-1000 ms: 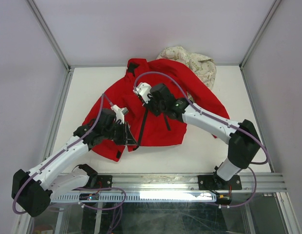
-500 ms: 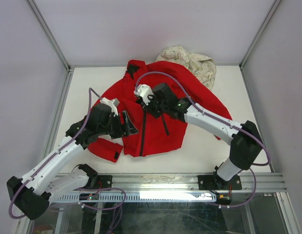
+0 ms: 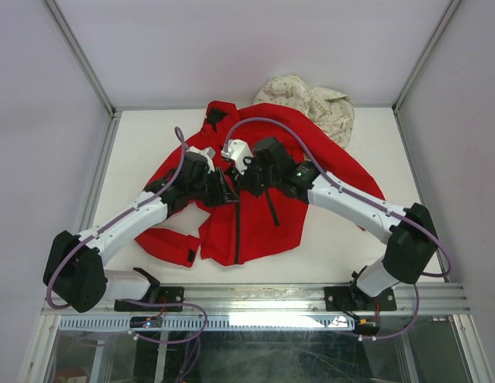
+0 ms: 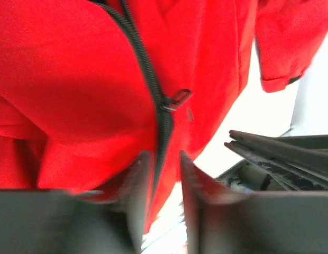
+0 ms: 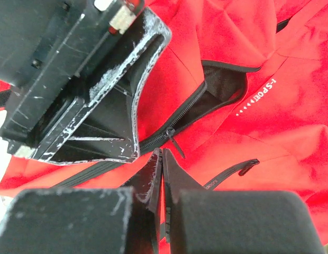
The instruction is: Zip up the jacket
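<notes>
- Top external: your red jacket lies mid-worktop, collar toward the far edge, with its zipper running near-to-far.
- The zip slider sits just beyond your right gripper, whose fingers are pressed together with nothing visible between them.
- Your left gripper, fingers slightly apart, straddles the zipper below the slider.

The jacket is matt red woven cloth, its zipper dark and toothed; the left gripper is scuffed black plastic.

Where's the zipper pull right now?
Right wrist view: the zipper pull sits mid-frame on the jacket front, just above the right gripper, frame-left of the white chest lettering.
</notes>
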Robot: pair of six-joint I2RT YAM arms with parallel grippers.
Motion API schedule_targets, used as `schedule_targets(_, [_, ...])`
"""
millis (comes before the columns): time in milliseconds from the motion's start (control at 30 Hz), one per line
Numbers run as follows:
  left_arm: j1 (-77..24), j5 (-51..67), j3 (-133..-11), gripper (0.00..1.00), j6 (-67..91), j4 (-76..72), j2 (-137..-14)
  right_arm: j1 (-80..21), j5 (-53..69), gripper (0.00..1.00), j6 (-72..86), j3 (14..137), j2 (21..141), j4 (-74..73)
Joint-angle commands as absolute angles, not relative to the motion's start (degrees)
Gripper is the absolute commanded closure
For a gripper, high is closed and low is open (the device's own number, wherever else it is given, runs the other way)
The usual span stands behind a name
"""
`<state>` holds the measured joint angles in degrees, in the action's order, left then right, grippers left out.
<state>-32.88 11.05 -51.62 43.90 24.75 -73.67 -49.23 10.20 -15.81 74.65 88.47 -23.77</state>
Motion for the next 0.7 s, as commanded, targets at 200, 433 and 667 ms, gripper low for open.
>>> schedule_targets(200, [-32.6, 20.2, -45.1, 1.00, 43.0, 21.0, -67.2, -47.5, 3.7, 1.00, -18.1, 83.4, 94.0, -21.4])
schedule_targets(433, [-32.5, 18.0, -43.2, 0.81, 45.0, 22.0, -64.1, -44.9, 14.2, 0.91, -17.2, 83.7, 96.0, -27.8])
schedule_targets(667, [-32.5, 13.5, -45.2, 0.37, 46.6, 17.3, -67.3, -39.5, 21.0, 0.58, -12.9, 78.6, 91.9, -24.5])
